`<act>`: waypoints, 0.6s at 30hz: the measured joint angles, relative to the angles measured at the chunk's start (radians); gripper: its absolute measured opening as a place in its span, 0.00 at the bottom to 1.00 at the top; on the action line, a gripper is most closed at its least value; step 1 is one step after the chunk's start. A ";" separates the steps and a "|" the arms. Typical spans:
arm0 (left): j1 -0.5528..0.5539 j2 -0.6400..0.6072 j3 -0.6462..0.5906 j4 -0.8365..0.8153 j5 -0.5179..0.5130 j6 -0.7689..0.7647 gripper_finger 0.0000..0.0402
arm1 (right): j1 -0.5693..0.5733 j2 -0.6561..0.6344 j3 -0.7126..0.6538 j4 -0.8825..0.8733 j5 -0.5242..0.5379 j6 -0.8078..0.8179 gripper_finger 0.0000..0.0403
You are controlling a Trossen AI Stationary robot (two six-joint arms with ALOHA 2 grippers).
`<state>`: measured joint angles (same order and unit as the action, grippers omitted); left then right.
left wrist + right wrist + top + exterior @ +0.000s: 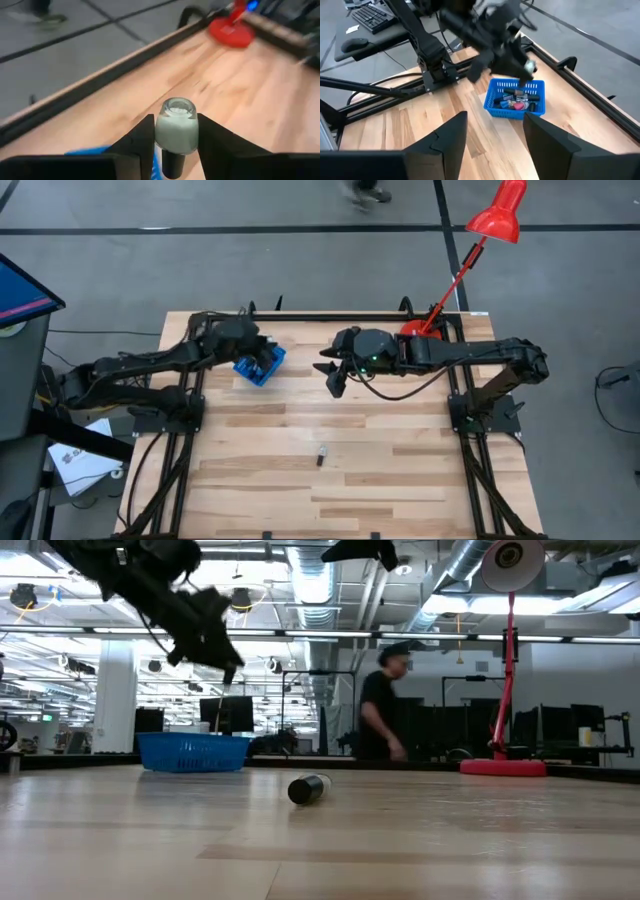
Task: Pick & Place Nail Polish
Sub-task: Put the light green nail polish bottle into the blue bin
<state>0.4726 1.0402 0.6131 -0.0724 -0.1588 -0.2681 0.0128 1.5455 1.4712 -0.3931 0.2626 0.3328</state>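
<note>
The left gripper (pixel 175 137) pinched a pale mint nail polish bottle (pixel 176 131), glass base outward, above the blue mesh bin (pixel 516 98) of bottles. The right gripper (pixel 495 131) hung spread and empty just beside it. One dark-capped bottle (pixel 321 453) lay alone on bare wood, well apart.

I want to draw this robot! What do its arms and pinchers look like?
Draw two long dark arms with chunky joints. A black cable loops under the right arm, which has a tiny green light near its wrist. Each gripper, like the right gripper, has two flat, black, angular fingers.
</note>
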 joint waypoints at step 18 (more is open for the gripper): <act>0.000 0.245 -0.084 0.111 -0.138 -0.010 0.29 | 0.006 0.000 0.000 -0.053 0.000 0.016 0.37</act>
<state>0.4728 1.2851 0.5289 0.0383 -0.2970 -0.2777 0.0193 1.5459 1.4708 -0.4459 0.2626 0.3492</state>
